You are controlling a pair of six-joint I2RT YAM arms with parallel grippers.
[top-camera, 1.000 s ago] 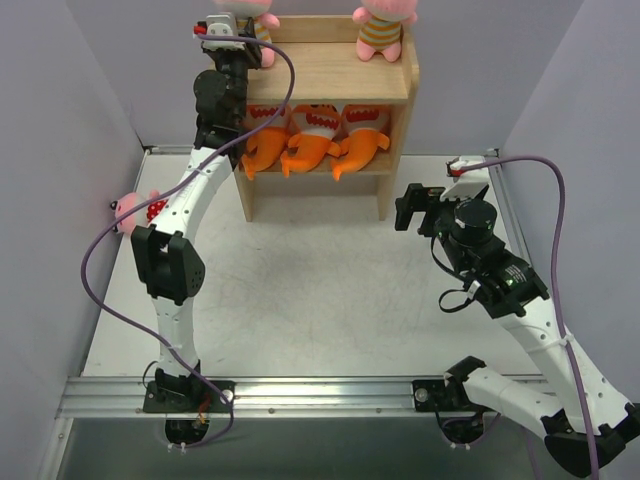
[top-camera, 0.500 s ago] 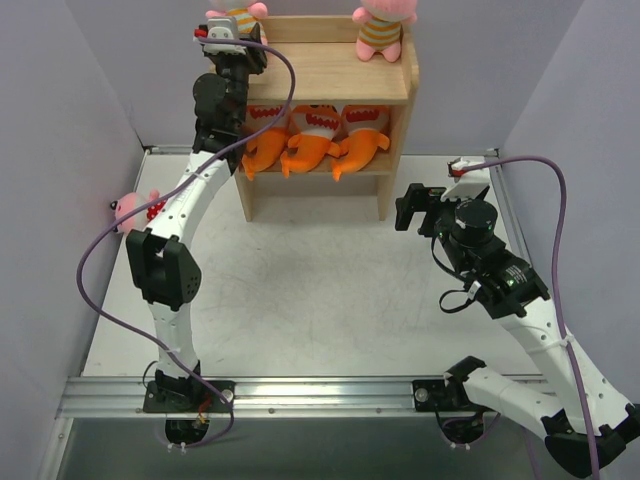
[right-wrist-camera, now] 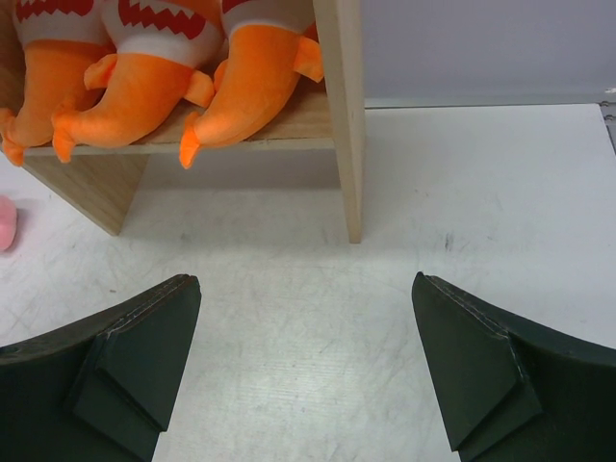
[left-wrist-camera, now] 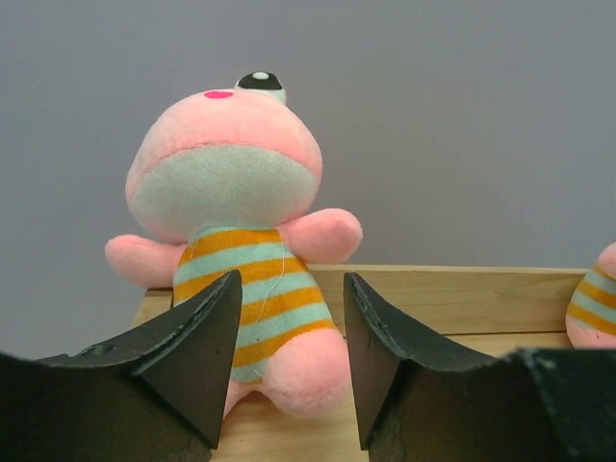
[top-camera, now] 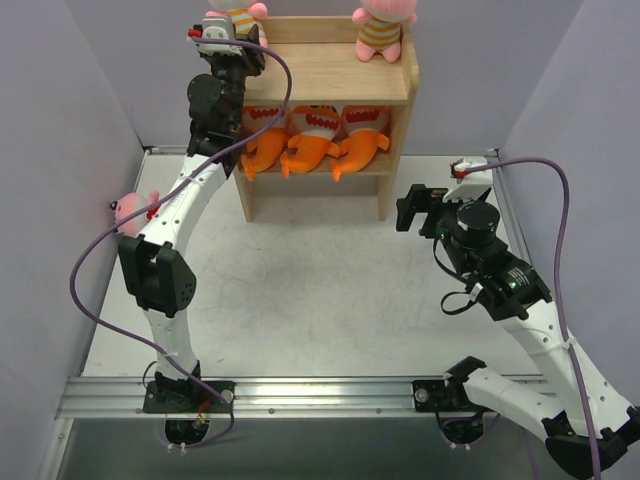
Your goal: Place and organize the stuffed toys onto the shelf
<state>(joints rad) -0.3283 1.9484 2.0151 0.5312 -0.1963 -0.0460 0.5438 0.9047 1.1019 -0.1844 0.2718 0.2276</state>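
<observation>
Where the left arm (top-camera: 185, 195) passes, a pink doll (top-camera: 127, 208) lies half hidden.

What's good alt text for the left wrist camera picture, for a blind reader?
A pink plush doll in an orange-and-teal striped outfit sits upright on the wooden shelf top. The left gripper, open, frames it with two black fingers in the foreground; another striped doll peeks in at the right edge.

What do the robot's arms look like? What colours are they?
The left arm and right arm are white tubes with chunky black joints. A purple cable loops along each one. Their jaws are black and wedge-shaped.
</observation>
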